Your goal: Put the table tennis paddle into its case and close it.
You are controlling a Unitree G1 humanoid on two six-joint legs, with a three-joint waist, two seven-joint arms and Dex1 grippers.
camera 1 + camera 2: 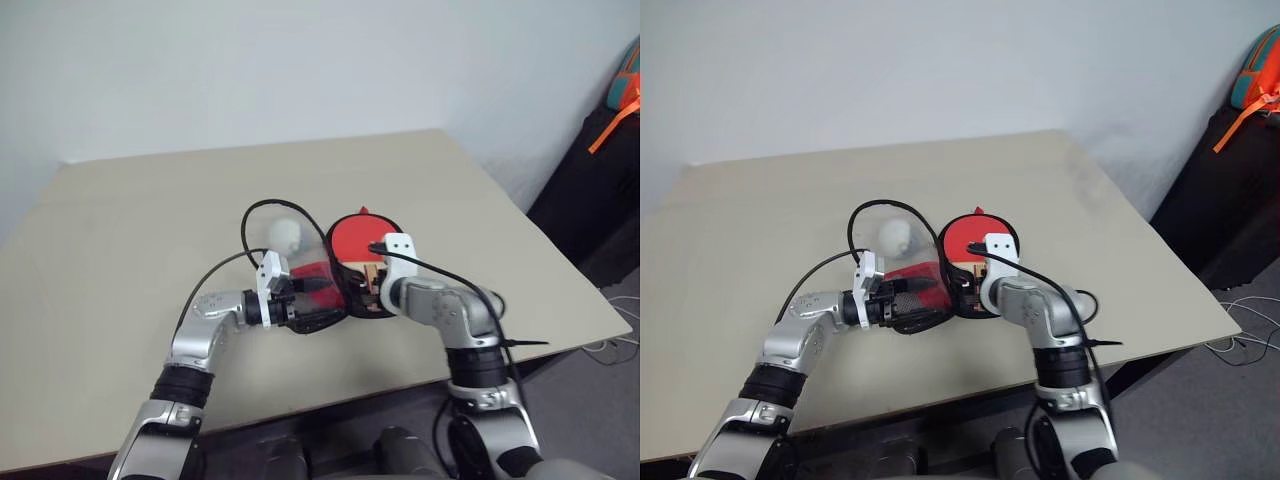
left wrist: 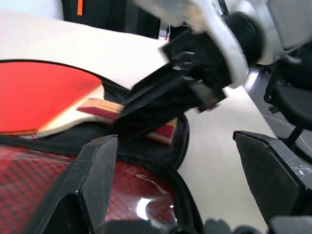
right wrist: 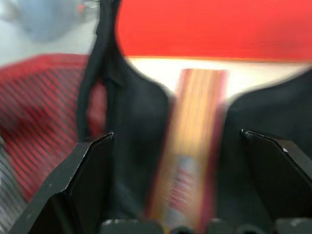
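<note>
Two things could go wrong. On the table (image 1: 150,200), near its middle, the case (image 1: 325,300) lies open with the paddle (image 1: 358,240) inside. My left claw (image 2: 178,185) and right claw (image 3: 178,170) are open, holding nothing, so the flap could fall crooked or catch the handle.

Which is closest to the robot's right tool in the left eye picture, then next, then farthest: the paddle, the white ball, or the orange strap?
1. The table tennis paddle, just ahead of the right tool, lying in the case.
2. The white ball, on the table, leftward.
3. The orange strap, far right, off the table.
</note>
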